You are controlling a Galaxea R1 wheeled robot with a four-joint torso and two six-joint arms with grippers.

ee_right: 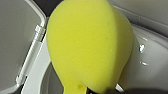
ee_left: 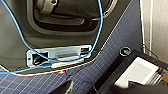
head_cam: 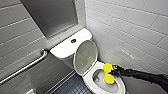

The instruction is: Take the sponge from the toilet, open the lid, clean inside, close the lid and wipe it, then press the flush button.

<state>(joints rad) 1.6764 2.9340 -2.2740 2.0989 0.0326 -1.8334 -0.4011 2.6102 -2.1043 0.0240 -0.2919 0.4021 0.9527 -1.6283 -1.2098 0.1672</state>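
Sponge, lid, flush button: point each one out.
sponge (head_cam: 108, 75), head view, middle of its yellow body.
lid (head_cam: 85, 57), head view, inner face of the raised cover.
flush button (head_cam: 73, 40), head view, its dark centre.

Right arm (head_cam: 146, 75) comes in from the right, black, stretched low and reaching left. Forearm is nearly level, with the wrist pointing left. Right gripper (head_cam: 112, 72) sits at the arm's tip, fingers clamped on the pinched waist of the sponge (head_cam: 109, 78), and the sponge's long axis runs near-to-far. Left wrist sits low, close beside the robot's own dark base (ee_left: 15, 50), facing down at it. A blue cable (ee_left: 100, 30) loops across the base to a pale socket panel (ee_left: 60, 56).
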